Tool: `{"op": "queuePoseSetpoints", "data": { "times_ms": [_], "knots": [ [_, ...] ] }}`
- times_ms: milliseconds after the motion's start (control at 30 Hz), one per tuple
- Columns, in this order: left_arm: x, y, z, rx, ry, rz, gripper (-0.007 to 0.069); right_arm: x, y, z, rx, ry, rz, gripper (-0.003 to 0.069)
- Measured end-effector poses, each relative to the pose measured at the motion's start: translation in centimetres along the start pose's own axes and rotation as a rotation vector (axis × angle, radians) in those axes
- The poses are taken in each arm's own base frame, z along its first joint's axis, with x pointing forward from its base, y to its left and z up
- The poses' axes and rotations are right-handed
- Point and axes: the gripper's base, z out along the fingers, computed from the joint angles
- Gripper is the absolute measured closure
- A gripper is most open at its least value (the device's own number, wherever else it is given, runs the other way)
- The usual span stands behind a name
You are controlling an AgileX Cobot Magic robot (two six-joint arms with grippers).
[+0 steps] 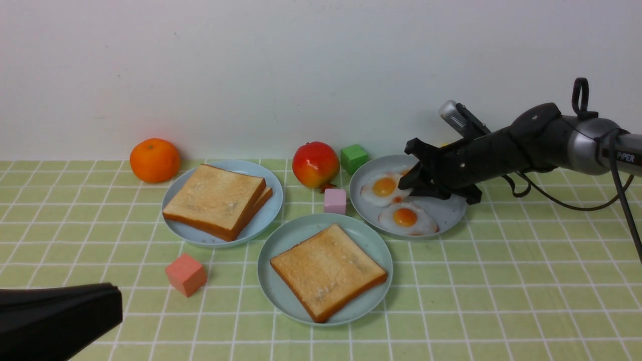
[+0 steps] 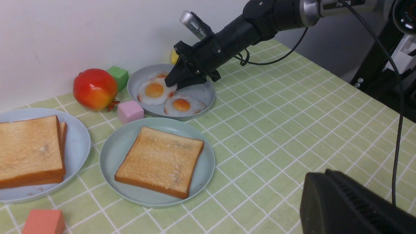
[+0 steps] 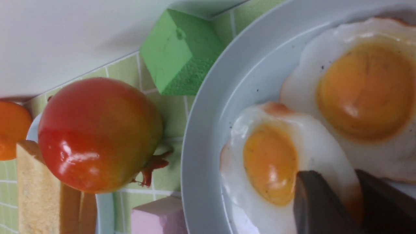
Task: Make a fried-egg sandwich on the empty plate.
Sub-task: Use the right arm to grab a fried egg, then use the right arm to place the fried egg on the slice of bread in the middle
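right arm [image 1: 526, 145]: black, silver collar | cable [image 1: 556, 200]: black | right end effector [image 1: 407, 181]: black

Open tablecloth [image 1: 501, 281] right of the mint plate [image 1: 296, 235]; pink cube [image 1: 335, 201] and red fruit [image 1: 316, 164] close behind it.

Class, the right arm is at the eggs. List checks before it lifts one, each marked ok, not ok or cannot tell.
1. The toast slice lies bare on the mint plate: ok.
2. The right gripper is at the egg: ok.
3. Its fingers grip the egg's edge: cannot tell.
4. The nearer egg lies free of it: cannot tell.
5. The left gripper is away from the mint plate: ok.
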Motion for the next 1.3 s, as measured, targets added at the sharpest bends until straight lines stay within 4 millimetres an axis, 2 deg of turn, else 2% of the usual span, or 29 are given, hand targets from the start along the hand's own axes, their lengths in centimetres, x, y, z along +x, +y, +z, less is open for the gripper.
{"op": "queuePoseSetpoints", "data": {
  "times_ms": [67,300,333,400,433,467,500,533,567,600,633,667,700,800,833,867,900,1033,1300],
  "knots": [
    [0.0,0.0,0.0,0.0,0.0,0.0,0.0638,-0.1,0.4,-0.3,-0.015,-0.003,0.009,0.0587],
    [0.1,0.0,0.0,-0.001,0.006,0.0,0.0636,-0.5,3.0,-2.9,-0.076,0.004,-0.054,0.0587],
    [0.1,0.0,0.0,-0.004,0.009,0.005,0.0634,-0.5,4.5,-4.5,-0.107,0.02,-0.118,0.0587],
    [0.1,0.1,0.0,-0.011,0.01,0.018,0.0634,-0.3,6.3,-6.7,-0.143,0.037,-0.185,0.0587],
    [0.1,0.1,0.0,-0.013,0.01,0.022,0.0634,-0.3,6.5,-6.9,-0.146,0.04,-0.192,0.0587],
    [0.1,0.2,0.0,-0.021,0.009,0.035,0.0634,0.0,8.0,-9.0,-0.176,0.061,-0.244,0.0587],
    [0.1,0.2,0.0,-0.027,0.008,0.047,0.0634,0.4,9.0,-10.2,-0.192,0.072,-0.273,0.0587],
    [0.1,0.3,0.0,-0.028,0.008,0.048,0.0634,0.6,9.3,-10.6,-0.196,0.075,-0.282,0.0587],
    [0.1,0.3,0.0,-0.035,0.009,0.061,0.0634,1.6,10.4,-12.0,-0.21,0.085,-0.304,0.0587],
    [0.1,0.3,0.0,-0.036,0.013,0.061,0.0632,3.0,11.1,-12.6,-0.216,0.103,-0.317,0.0587],
    [0.1,0.3,0.0,-0.036,0.013,0.061,0.0632,3.4,11.2,-12.8,-0.214,0.105,-0.318,0.0587],
    [0.1,0.4,0.0,-0.039,0.017,0.066,0.0631,4.4,11.5,-12.9,-0.216,0.117,-0.322,0.0587],
    [0.2,0.4,0.0,-0.041,0.024,0.066,0.0629,6.8,11.8,-12.8,-0.213,0.146,-0.321,0.0587],
    [0.3,0.4,0.0,-0.042,0.03,0.066,0.0627,11.3,11.6,-11.0,-0.215,0.189,-0.295,0.0587],
    [0.3,0.4,0.0,-0.042,0.03,0.066,0.0627,12.2,11.6,-10.3,-0.219,0.188,-0.29,0.0587],
    [0.3,0.4,0.0,-0.042,0.03,0.066,0.0626,12.4,11.6,-10.2,-0.22,0.187,-0.289,0.0587],
    [0.3,0.4,0.0,-0.042,0.03,0.067,0.0624,13.5,11.7,-9.1,-0.227,0.179,-0.273,0.0587],
    [0.3,0.4,0.0,-0.043,0.03,0.068,0.0621,14.3,11.4,-7.3,-0.233,0.165,-0.225,0.0587],
    [0.5,0.4,0.0,-0.047,0.057,0.068,0.0617,14.6,8.7,-3.5,-0.149,0.174,-0.149,0.0582]
  ]
}}
